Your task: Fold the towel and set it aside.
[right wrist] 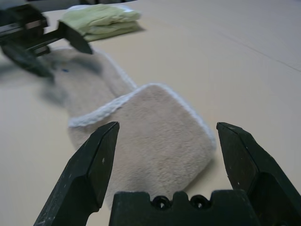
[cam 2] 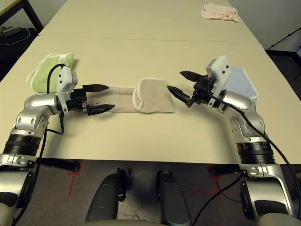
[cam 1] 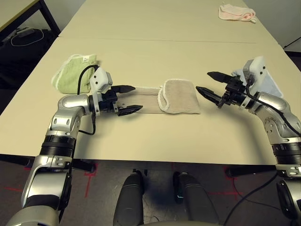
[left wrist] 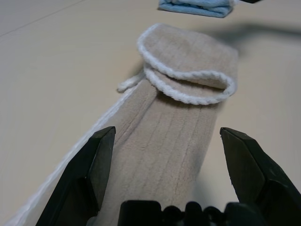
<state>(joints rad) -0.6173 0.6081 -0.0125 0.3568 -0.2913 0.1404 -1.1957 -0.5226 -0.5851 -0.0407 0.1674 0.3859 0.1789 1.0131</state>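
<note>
The towel (cam 1: 164, 98) is lying as a long narrow strip across the middle of the bench (cam 1: 150, 136), with its right-hand end already doubled over on top of itself so that a white-edged flap is sitting on the strip below. The left gripper (cam 1: 126, 100) is hovering at the strip's unfolded end, released, its two black fingers spread above and to either side of the cloth without pinching it. The right gripper (cam 1: 210, 85) is hanging just off the folded end, likewise released and holding nothing, with a sliver of bare bench showing between its tips and the towel. A light green folded towel (cam 1: 75, 73) is resting just behind the left arm, a light blue folded towel (cam 2: 241, 81) is lying behind the right wrist, and a pink cloth (cam 1: 237, 12) is sitting far back. The risk from here appears to be the loose flap: it is lying unpinned, so a drag on the far end would likely slide or unroll it. A shallow pinch by the left gripper could catch only the stitched edging and skew the next fold, and a wide swing could nudge the green towel.
</note>
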